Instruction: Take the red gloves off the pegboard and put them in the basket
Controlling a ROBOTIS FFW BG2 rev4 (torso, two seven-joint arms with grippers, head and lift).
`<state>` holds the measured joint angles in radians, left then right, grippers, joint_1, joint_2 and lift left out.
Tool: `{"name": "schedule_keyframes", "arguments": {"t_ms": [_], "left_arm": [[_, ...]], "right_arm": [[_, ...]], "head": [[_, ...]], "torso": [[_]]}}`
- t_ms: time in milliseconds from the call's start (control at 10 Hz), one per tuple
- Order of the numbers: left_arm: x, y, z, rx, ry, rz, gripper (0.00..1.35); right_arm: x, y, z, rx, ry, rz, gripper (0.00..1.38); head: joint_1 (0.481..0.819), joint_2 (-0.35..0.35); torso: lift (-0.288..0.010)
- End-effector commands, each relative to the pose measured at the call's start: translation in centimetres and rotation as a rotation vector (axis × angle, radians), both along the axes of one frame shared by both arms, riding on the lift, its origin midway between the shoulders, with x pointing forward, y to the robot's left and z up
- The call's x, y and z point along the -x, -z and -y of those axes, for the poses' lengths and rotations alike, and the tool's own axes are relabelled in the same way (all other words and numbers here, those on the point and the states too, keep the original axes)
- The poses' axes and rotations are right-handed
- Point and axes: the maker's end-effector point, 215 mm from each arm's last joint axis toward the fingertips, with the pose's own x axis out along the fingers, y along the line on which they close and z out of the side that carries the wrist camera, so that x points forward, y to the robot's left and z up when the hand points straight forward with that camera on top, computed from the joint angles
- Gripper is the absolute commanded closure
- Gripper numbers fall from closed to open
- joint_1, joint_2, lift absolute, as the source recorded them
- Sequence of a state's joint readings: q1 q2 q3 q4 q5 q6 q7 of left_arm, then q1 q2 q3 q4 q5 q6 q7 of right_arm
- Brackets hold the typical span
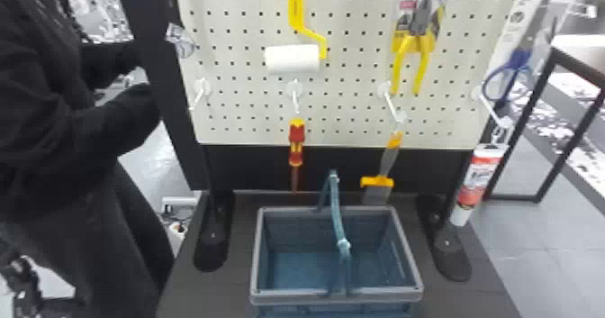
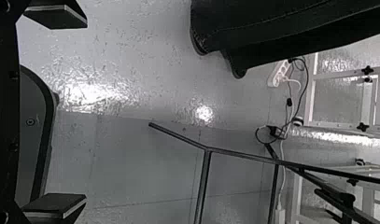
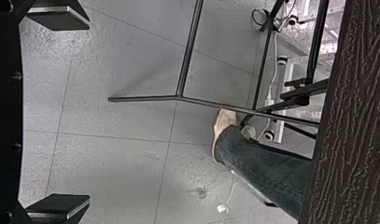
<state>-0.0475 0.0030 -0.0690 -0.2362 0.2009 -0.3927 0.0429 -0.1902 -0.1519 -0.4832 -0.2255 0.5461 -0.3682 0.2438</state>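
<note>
Left claw [image 2: 85, 112] and right claw [image 3: 88, 113] both spread; I cannot tell where the red gloves are, so best I locate them before reaching, pinch near the pegboard [image 1: 243, 110], draw outward, then lower beside the upright handle [image 1: 336, 209] into the basket [image 1: 288, 297].

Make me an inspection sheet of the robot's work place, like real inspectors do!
Surface: dark table, holding the basket and the pegboard's feet.
Job's things: basket upright, handle raised; pegboard standing behind it.
Clutter: roller, yellow-handled pliers, red-and-yellow screwdriver, orange-handled scraper, blue-handled scissors and tube hang up.
Grippers: left gripper and right gripper both open, nothing between their fingers.
Cables: black and white ones by a power strip on the floor.
Surroundings: grey floor, dark metal frame.
</note>
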Motion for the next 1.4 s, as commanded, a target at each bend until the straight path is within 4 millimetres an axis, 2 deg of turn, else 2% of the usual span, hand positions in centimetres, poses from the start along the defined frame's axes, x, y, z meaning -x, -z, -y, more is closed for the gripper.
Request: {"name": "schedule_keyframes", "arguments": {"t_ms": [0, 1300], "left_arm": [[0.0, 0.0, 0.0, 0.0, 0.0, 0.0, 0.0], [0.0, 0.0, 0.0, 0.0, 0.0, 0.0, 0.0]], "right_arm": [[0.0, 0.0, 0.0, 0.0, 0.0, 0.0, 0.0], [0.0, 0.0, 0.0, 0.0, 0.0, 0.0, 0.0]], "head": [[0.549, 0.0], [0.549, 0.0]], "torso": [[-0.1], [-0.1]]}}
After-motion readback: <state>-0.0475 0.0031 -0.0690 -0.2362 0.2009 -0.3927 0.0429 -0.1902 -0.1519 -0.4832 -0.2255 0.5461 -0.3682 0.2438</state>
